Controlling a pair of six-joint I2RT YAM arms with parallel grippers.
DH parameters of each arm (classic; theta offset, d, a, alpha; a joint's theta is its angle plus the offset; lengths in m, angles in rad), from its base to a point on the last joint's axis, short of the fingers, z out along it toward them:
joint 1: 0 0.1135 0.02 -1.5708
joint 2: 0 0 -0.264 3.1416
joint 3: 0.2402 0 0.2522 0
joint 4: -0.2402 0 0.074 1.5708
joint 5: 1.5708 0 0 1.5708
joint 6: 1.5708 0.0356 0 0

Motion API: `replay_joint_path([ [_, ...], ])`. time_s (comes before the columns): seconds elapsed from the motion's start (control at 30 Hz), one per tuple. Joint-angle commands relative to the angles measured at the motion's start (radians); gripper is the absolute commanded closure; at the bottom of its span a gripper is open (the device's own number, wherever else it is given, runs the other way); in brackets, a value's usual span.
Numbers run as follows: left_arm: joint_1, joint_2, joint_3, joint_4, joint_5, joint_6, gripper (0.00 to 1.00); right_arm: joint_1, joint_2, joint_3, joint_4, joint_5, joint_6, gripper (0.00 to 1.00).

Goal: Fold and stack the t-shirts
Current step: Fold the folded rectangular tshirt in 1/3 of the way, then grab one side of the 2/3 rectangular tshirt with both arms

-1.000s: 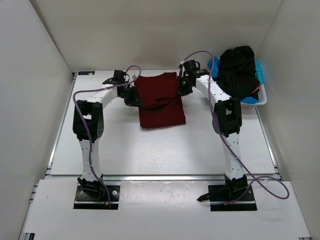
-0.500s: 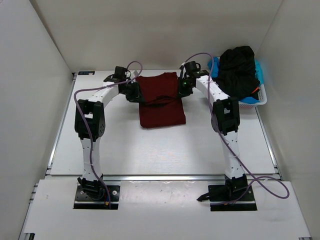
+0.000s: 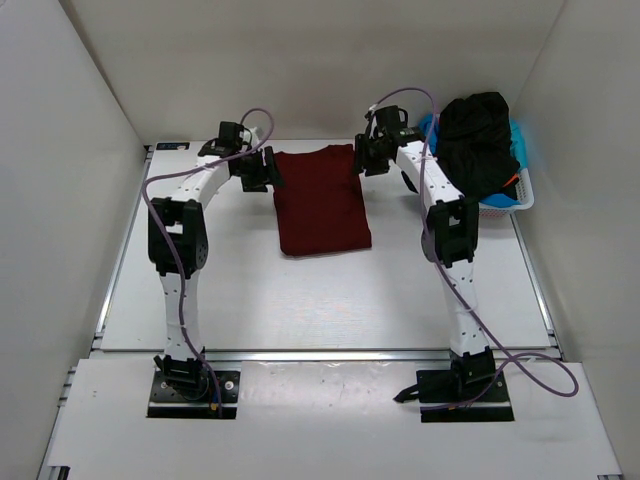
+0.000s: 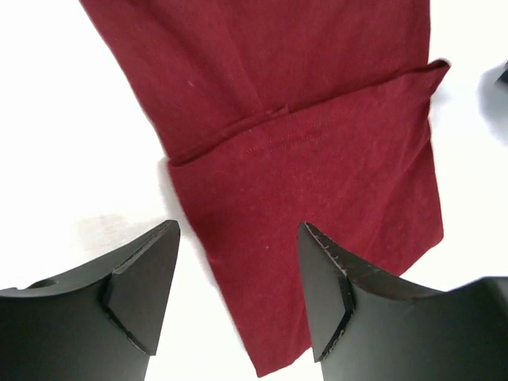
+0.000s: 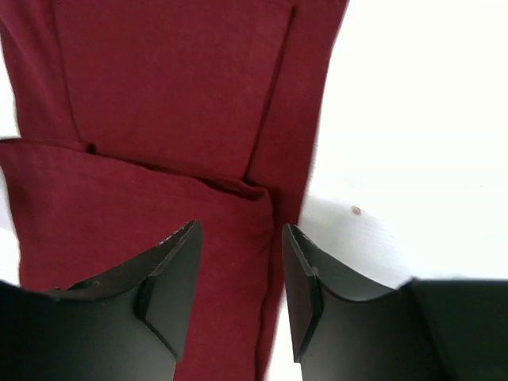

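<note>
1. Dark red t-shirt (image 3: 322, 200): we find it folded into a long upright rectangle, lying flat on the white worktop (image 3: 300, 290) in the upper centre of the top view. The left wrist view shows one layer folded over another, with a hemmed edge crossing the cloth. A second ago the upper half was bunched, with a slanted ridge across it; now it lies smooth.
2. Left gripper (image 3: 262, 172): it sits at the shirt's upper left corner, just off the cloth edge. Its jaws are spread, with nothing between them but the shirt and worktop below (image 4: 238, 262). A second ago it sat lower and further in, down on the shirt's left edge.
3. Right gripper (image 3: 365, 160): it sits at the shirt's upper right corner. Its jaws are spread and hold nothing, above the folded edge (image 5: 240, 238). Since a second ago it has moved up and away from the cloth.
4. White lattice basket (image 3: 515, 203): it stands at the upper right of the top view and has not moved.
5. Black t-shirt (image 3: 478, 135): it is heaped on top of the basket.
6. Light blue t-shirt (image 3: 428, 130): it shows beneath the black one, at its left and right sides.
</note>
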Motion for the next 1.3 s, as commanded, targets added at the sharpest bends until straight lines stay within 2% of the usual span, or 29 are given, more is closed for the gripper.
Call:
replay_joint_path([
  [0.0,0.035,-0.091,0.039,-0.009,0.01,0.024,0.28,-0.003,-0.079,-0.053,-0.075,0.04,-0.052,0.58],
  [0.1,0.064,-0.198,-0.058,-0.021,0.12,0.045,0.27,0.007,-0.179,-0.226,-0.086,0.018,-0.076,0.57],
  [0.17,0.075,-0.275,-0.241,-0.012,0.197,0.082,0.28,0.027,-0.3,-0.351,-0.054,0.0,-0.098,0.57],
  [0.23,0.057,-0.334,-0.357,-0.021,0.235,0.175,0.31,0.05,-0.418,-0.586,0.067,0.016,-0.119,0.52],
  [0.3,0.028,-0.412,-0.485,-0.01,0.239,0.242,0.34,0.072,-0.553,-0.791,0.196,0.015,-0.126,0.41],
  [0.37,-0.003,-0.479,-0.593,0.052,0.262,0.295,0.36,0.075,-0.735,-1.062,0.413,-0.017,-0.093,0.33],
  [0.4,-0.009,-0.515,-0.65,0.095,0.248,0.295,0.35,0.063,-0.81,-1.124,0.504,-0.052,-0.06,0.29],
  [0.47,-0.008,-0.509,-0.696,0.135,0.243,0.286,0.35,0.053,-0.852,-1.251,0.578,-0.091,-0.02,0.29],
  [0.6,-0.017,-0.512,-0.764,0.205,0.292,0.274,0.33,0.06,-0.804,-1.242,0.566,-0.149,-0.03,0.32],
  [0.8,-0.129,-0.51,-0.79,0.295,0.217,0.261,0.3,0.063,-0.773,-1.304,0.658,-0.177,0.009,0.32],
  [0.87,-0.161,-0.513,-0.788,0.303,0.124,0.252,0.3,0.053,-0.768,-1.317,0.679,-0.175,0.035,0.31],
  [1.1,-0.101,-0.526,-0.755,0.232,0.068,0.287,0.31,0.027,-0.75,-1.348,0.713,-0.192,0.052,0.3],
  [1.27,-0.119,-0.52,-0.813,0.255,0.131,0.278,0.3,0.026,-0.737,-1.388,0.753,-0.21,0.069,0.31],
])
